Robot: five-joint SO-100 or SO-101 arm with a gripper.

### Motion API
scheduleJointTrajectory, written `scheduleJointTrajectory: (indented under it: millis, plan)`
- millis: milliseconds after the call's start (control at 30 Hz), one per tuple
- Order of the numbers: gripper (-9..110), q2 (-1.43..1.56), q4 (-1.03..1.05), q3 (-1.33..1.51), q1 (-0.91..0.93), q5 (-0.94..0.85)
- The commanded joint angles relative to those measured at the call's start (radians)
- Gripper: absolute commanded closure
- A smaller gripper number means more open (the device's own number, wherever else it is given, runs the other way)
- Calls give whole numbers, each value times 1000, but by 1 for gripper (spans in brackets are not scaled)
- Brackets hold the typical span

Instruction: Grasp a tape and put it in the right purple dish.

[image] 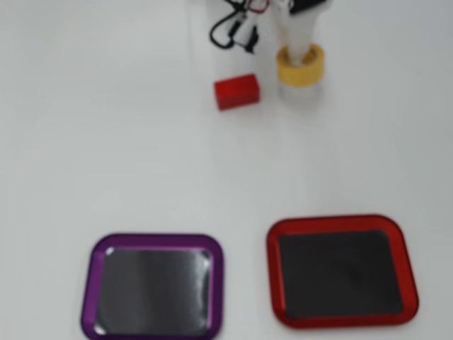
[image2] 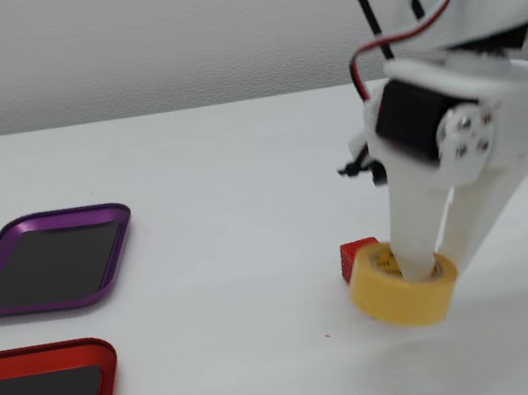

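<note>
My white two-finger gripper (image2: 428,266) points down with one finger inside the yellow ring-shaped tape roll (image2: 404,288) and the other outside, pinching its wall. The roll looks tilted, near the small red rectangular block (image2: 357,253). The purple-rimmed dark tray (image2: 49,261) lies well apart. With such a thin pinch, the roll could swing or slip during carrying.
</note>
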Motion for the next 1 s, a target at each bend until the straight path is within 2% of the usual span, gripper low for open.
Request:
scheduleJointTrajectory:
  millis: [0,100,167,300,433,567,733,967]
  plan:
    - [102,190,44,-135,15,-5]
    - [102,301,-17,-166,89,-31]
    - [102,337,-114,-156,169,-118]
    - [102,282,-377,-58,342,-227]
    - [102,146,-577,-20,466,-227]
    - [102,-29,-600,-75,502,-225]
    - [102,-296,-583,-328,505,-155]
    - [102,-655,-379,-778,505,-123]
